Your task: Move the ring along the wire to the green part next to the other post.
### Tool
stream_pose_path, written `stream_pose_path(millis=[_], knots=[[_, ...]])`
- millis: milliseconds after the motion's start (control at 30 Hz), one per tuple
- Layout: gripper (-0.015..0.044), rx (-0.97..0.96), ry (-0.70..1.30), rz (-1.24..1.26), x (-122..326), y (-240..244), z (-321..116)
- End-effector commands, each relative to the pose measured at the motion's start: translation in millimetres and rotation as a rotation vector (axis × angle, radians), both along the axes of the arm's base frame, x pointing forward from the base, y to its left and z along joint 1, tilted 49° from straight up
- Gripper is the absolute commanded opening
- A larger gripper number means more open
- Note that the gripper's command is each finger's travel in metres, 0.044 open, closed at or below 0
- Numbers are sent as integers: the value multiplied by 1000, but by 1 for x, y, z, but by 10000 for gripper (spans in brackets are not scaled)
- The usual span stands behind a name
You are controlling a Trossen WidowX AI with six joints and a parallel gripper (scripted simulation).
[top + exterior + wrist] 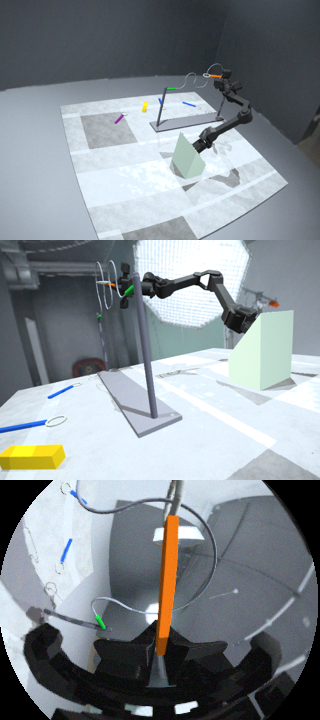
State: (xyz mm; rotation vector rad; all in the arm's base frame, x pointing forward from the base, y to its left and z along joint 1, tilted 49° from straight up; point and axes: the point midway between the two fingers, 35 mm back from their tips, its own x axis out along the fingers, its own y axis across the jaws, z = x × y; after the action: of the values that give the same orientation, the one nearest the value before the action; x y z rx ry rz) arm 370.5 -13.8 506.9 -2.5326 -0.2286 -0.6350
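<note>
The orange handle (215, 75) (110, 284) (169, 575) is held by my gripper (221, 76) (115, 285) (159, 622), which is shut on its end. The pale ring (203, 75) (99, 282) (178, 491) lies nearly level, with the thin grey wire (191, 73) (216, 557) running steeply through it. It is on the side of the tall arch away from the right post (221, 107) in the top view. Whether the ring touches the wire is too small to tell. One green part (170, 88) (129, 290) joins the left post (161, 108) (144, 343); the other green part (99, 316) (100, 622) is by the right post.
Both posts stand on a grey base board (186, 122) (134, 400). Two blue-handled rings, a yellow block (145, 106) (33, 457) and a purple-handled ring (119, 119) lie on the table. A pale green wedge (187, 160) (273, 351) stands by the arm's base.
</note>
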Motion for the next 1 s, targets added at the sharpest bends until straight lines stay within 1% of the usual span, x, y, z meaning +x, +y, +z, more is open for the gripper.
stream_pose_path(millis=[0,600,967], knots=[[-150,-52,-10,2,0,2,0],[-150,-245,-50,1,-1,7,2],[-150,-281,-58,1,0,0,2]])
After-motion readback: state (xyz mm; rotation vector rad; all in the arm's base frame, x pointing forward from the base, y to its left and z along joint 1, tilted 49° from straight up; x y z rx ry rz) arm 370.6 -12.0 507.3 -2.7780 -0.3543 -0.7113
